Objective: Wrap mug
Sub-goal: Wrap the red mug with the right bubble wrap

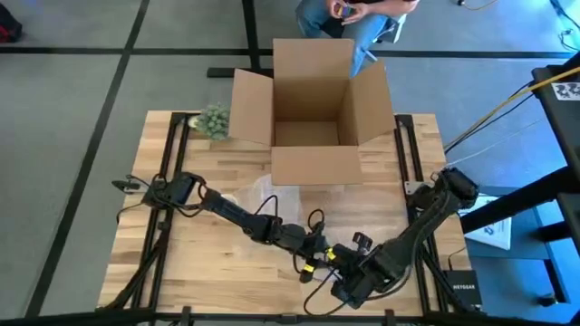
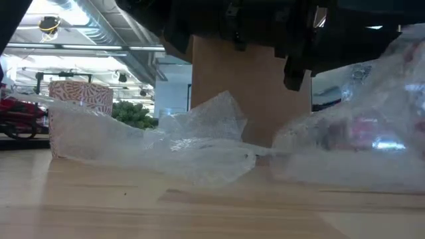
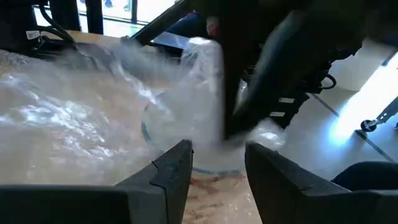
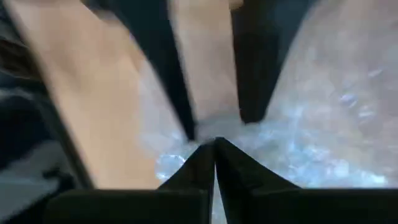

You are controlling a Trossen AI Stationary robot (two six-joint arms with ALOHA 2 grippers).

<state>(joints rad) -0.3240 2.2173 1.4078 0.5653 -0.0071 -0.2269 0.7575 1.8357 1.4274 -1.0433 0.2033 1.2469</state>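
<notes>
Broadly, the desk (image 1: 181,263) carries an open cardboard box (image 1: 313,109) at 12 o'clock and clear bubble wrap (image 2: 199,149) toward 6 o'clock. Right end effector (image 4: 214,146), fingers pressed together, pinches the wrap; left end effector (image 3: 217,165), fingers spread, faces the wrapped mug (image 3: 202,93) just beside it. Best practice, by judgement: keep the film taut, then fold it slowly around the mug.

The wooden table (image 1: 181,263) holds a big open cardboard box (image 1: 313,113) at its far edge. A small green plant (image 1: 214,120) sits near the far left corner, beside the box. Clear bubble wrap (image 2: 192,143) lies crumpled in the middle of the tabletop.
</notes>
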